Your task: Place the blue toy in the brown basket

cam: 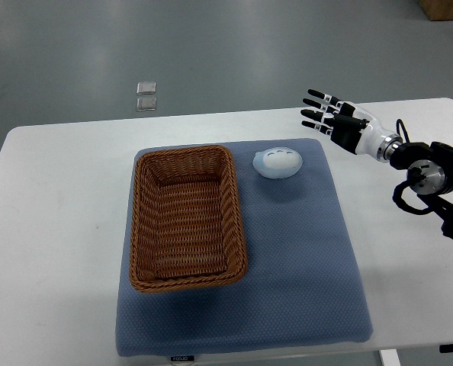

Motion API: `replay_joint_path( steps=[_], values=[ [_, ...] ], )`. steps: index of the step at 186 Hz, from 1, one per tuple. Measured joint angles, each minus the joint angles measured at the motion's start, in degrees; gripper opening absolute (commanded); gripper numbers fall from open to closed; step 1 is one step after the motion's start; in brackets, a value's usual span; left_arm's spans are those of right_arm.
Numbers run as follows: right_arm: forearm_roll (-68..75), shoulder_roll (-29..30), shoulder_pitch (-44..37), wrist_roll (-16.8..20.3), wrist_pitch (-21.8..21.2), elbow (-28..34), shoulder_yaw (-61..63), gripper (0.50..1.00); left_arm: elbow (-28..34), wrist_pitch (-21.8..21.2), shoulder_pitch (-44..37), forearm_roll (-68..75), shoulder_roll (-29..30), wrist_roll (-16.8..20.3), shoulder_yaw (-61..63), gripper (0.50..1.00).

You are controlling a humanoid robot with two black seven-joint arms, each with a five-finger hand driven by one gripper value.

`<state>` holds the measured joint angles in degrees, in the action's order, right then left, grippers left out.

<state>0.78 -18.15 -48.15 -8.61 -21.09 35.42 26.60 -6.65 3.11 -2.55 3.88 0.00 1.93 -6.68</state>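
A pale blue rounded toy [277, 163] lies on the blue mat [303, 252], just right of the brown wicker basket [144, 229]. The basket is empty and sits on the left half of the mat. My right hand [326, 114] comes in from the right edge, above and to the right of the toy, apart from it. Its fingers are stretched out and hold nothing. The left arm does not show.
The mat lies on a white table [51, 229]. Two small clear square things [146, 95] lie on the grey floor beyond the table's far edge. A brown box corner [448, 8] shows at the top right.
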Motion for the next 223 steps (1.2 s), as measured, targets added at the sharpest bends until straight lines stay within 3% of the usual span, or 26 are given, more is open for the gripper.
replay_joint_path(
  steps=[126, 223],
  values=[
    [-10.2, -0.7, -0.4, -0.9, -2.8, 0.2, 0.2, 0.913, 0.3, -0.4, 0.7, -0.1, 0.0, 0.0, 0.1, 1.0],
    [-49.3, -1.9, -2.2, -12.5, -1.7, 1.5, -0.2, 0.913, 0.2, -0.4, 0.7, -0.1, 0.0, 0.0, 0.1, 1.0]
  ],
)
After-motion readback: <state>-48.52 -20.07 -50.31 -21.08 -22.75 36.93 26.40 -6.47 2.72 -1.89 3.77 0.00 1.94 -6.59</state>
